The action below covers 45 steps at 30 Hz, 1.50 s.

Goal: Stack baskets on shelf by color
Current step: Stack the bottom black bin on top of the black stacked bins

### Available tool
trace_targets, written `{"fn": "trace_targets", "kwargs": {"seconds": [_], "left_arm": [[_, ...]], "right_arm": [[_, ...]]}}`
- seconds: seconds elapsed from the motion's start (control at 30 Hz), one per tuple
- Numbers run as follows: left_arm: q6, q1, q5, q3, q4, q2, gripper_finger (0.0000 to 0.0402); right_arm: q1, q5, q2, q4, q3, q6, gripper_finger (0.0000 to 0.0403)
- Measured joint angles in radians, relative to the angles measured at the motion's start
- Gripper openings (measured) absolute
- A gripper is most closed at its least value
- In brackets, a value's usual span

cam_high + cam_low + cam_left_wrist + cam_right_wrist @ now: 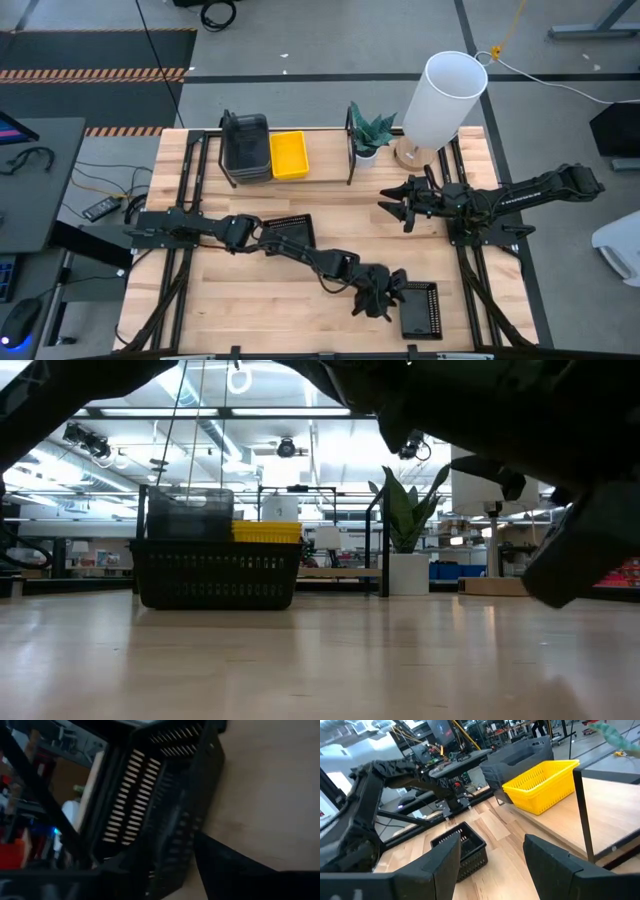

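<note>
While the left arm reaches across the front of the table, its left gripper point(383, 297) sits just beside the near-left edge of a black basket point(420, 310) at the front right. In the left wrist view this basket point(150, 815) fills the picture, with one dark finger point(235, 865) low beside its slotted wall. The fingers are partly open, not pinching the wall; I cannot tell whether they are closing.

A second black basket point(290, 232) lies on the table point(250, 310) under the left arm, near the middle. In the low view it point(217, 574) stands in front of the shelf.

On the shelf point(330, 170) at the back there is a stack of grey baskets point(246, 145) with a yellow basket point(289, 155) touching it on the right side. The right wrist view shows the yellow one point(542, 785) beside the grey ones point(517, 757), on the plank.

The right gripper point(396, 207) hovers over the table in front of the shelf, right of the middle. Its fingers point(560, 870) are spread apart and hold nothing.

A small plant point(368, 135) in a white pot stands at the right end of the shelf. A white lamp point(443, 100) stands at the back right of the table.
</note>
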State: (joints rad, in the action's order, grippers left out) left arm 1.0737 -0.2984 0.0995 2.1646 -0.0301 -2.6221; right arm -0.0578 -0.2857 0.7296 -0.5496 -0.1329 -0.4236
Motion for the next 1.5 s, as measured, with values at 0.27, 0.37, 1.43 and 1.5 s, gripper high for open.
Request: {"fn": "trace_targets", "kwargs": {"seconds": [0.27,0.37,1.43,1.5], "left_arm": [[0.012,0.009,0.005,0.000,0.007,0.000,0.0142],[0.012,0.021,0.000,0.000,0.005,0.000,0.0141],[-0.137,0.005,-0.161,0.059,-0.106,0.005,0.0013],[-0.154,-0.002,-0.211,0.096,-0.171,0.012,0.0013]], "right_arm": [[0.000,0.000,0.002,-0.002,0.000,0.000,0.0221],[0.000,0.000,0.002,-0.002,0.000,0.000,0.0221],[0.000,0.000,0.002,-0.002,0.000,0.000,0.0221],[0.000,0.000,0.002,-0.002,0.000,0.000,0.0221]]}}
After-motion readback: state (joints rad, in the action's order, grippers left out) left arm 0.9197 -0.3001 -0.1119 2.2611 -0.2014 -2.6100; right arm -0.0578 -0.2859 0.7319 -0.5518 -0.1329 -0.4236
